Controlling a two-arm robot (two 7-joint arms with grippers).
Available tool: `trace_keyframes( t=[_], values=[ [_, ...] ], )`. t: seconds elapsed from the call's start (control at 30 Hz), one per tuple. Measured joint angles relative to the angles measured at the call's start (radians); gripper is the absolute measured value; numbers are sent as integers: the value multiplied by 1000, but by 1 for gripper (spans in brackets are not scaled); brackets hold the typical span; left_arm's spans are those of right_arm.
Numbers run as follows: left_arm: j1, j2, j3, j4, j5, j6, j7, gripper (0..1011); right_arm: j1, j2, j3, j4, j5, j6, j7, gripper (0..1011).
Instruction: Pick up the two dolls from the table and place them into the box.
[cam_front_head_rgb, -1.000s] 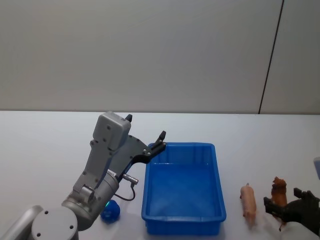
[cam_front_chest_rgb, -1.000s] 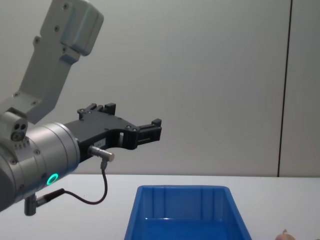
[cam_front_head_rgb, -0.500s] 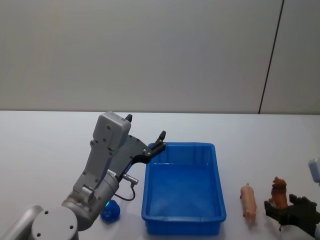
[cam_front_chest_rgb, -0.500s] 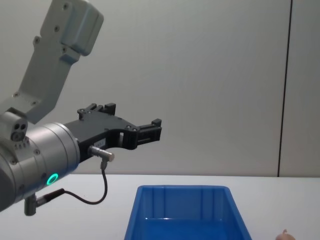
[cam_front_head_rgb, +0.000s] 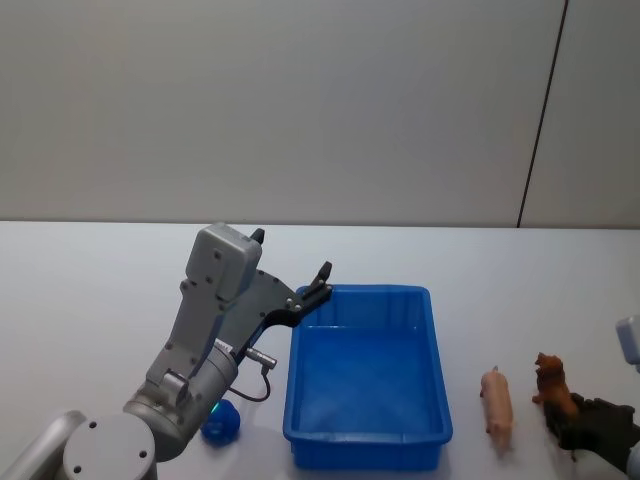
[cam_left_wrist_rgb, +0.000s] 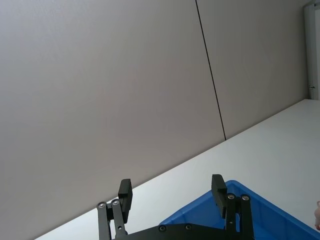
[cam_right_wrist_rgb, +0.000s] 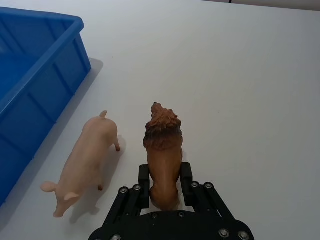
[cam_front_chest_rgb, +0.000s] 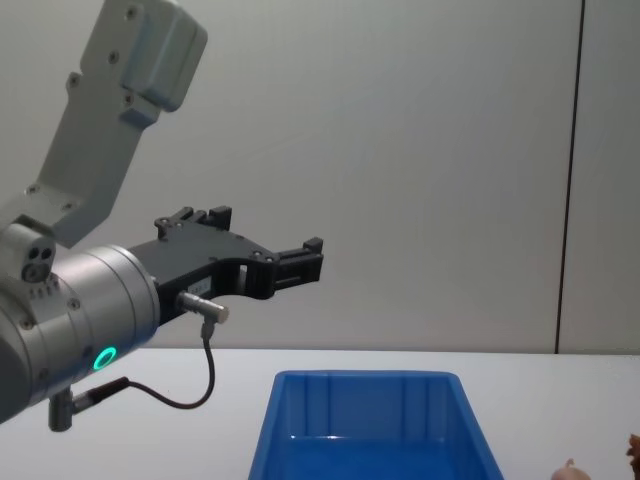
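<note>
Two dolls are to the right of the blue box (cam_front_head_rgb: 365, 447). A pale pink pig doll (cam_front_head_rgb: 495, 400) lies on the white table (cam_front_head_rgb: 90, 290) about a hand's width from the box wall. Beside it is a brown lion doll (cam_right_wrist_rgb: 162, 145), tipped a little, with my right gripper (cam_right_wrist_rgb: 165, 189) shut on its hind end. In the head view that right gripper (cam_front_head_rgb: 568, 418) is at the lower right corner. My left gripper (cam_front_head_rgb: 292, 252) hangs open and empty in the air over the box's far left corner. The box holds nothing that I can see.
A small blue rounded thing (cam_front_head_rgb: 221, 421) shows on the table beside my left arm's lower link, left of the box. The table stretches bare behind the box and to the left. A grey wall stands at the back.
My right gripper has come down a little and closed on the lion, which has shifted and tipped and now pokes into the chest view's right edge. The left arm has not moved.
</note>
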Motion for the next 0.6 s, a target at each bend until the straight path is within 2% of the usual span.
trace_keyframes(
  t=[0.2, 0.6],
  values=[
    [0, 0, 0, 0, 0, 0, 0, 1001, 1, -3, 2, 0, 1, -15, -10, 334],
    [0, 0, 0, 0, 0, 0, 0, 1001, 3, -5, 5, -40, -9, -102, -1, 334]
  ],
)
